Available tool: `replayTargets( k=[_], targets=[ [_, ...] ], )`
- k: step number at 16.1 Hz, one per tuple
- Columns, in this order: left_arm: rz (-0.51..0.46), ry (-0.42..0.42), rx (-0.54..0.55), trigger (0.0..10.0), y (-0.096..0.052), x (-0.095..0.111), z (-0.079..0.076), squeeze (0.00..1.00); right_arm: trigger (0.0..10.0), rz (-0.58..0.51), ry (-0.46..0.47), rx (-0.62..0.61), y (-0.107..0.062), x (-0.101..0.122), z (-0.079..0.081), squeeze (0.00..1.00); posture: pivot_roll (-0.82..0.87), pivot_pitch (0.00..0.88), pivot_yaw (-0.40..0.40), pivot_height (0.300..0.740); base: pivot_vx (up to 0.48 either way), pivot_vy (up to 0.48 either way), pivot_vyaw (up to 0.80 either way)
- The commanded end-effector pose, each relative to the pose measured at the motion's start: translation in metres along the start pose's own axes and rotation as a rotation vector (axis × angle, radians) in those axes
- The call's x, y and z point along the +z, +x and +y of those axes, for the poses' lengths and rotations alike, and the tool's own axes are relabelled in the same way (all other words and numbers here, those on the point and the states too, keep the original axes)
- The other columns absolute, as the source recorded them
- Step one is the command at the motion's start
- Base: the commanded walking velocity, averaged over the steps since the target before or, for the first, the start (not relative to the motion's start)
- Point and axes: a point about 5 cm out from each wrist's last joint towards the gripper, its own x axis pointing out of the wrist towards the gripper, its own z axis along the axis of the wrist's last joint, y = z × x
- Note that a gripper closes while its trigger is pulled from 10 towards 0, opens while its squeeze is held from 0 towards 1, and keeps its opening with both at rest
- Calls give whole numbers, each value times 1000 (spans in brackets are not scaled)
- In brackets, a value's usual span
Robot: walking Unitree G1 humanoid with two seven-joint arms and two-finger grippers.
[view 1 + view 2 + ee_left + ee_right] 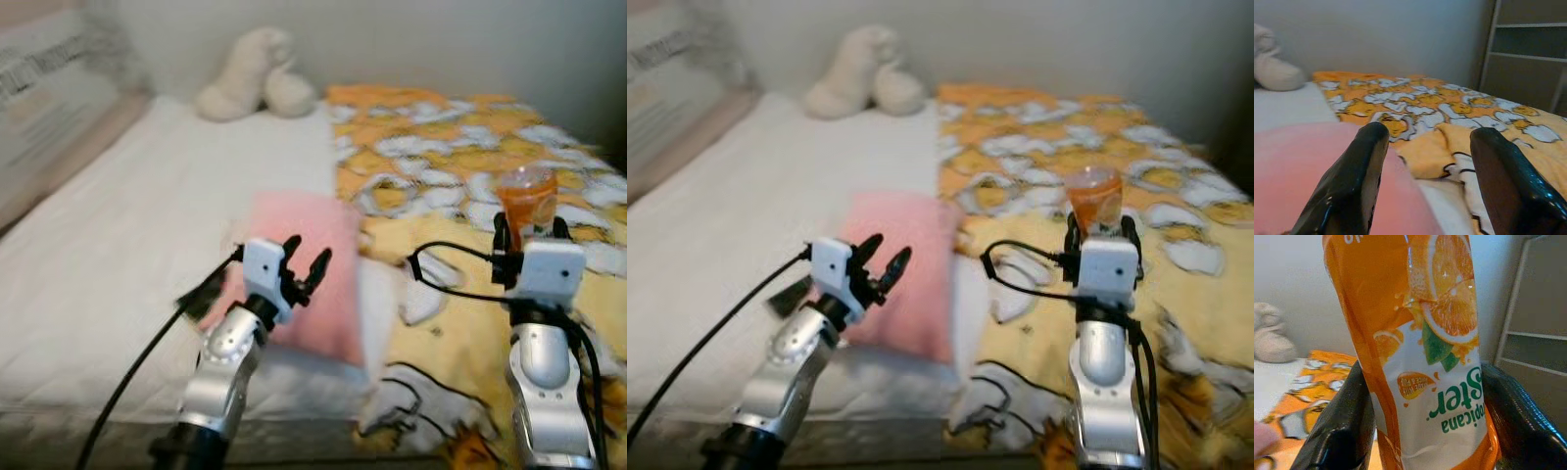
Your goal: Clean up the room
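Note:
An orange juice bottle [527, 201] with an orange-fruit label [1425, 357] is held upside down above the yellow patterned blanket [460, 147]. My right gripper [530, 233] is shut on it, one black finger [1337, 431] on each side. My left gripper [306, 262] hangs open over a pink pillow [304, 279] near the bed's front edge, its fingers [1352, 181] apart with nothing between them.
A white stuffed toy [253, 76] lies at the head of the bed by the wall. A white sheet [147, 225] covers the bed's left side. A pale headboard or cushion [49, 88] stands at the far left. Grey shelving [1528, 54] rises beyond the bed.

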Motion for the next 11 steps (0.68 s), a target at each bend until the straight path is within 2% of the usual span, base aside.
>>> replayTargets(
  k=[1,4,8,11],
  targets=[
    [-15,8,15,10000,-2,2,2,0,10000,-6,22,12,3,2,4,0,153,0,-4,740,0,-465,-763],
    [-49,-2,-4,10000,4,9,-8,0,10000,88,54,-16,0,-17,-2,0,147,0,-8,740,0,-458,-769],
    [-43,-8,-25,10000,3,6,-11,0,10000,173,39,-14,-17,-37,-8,0,127,0,-4,740,0,-447,-767],
    [-35,-9,-34,10000,5,5,-15,0,10000,211,54,30,-26,-47,-5,0,109,0,5,740,0,-434,-773]
  ],
)
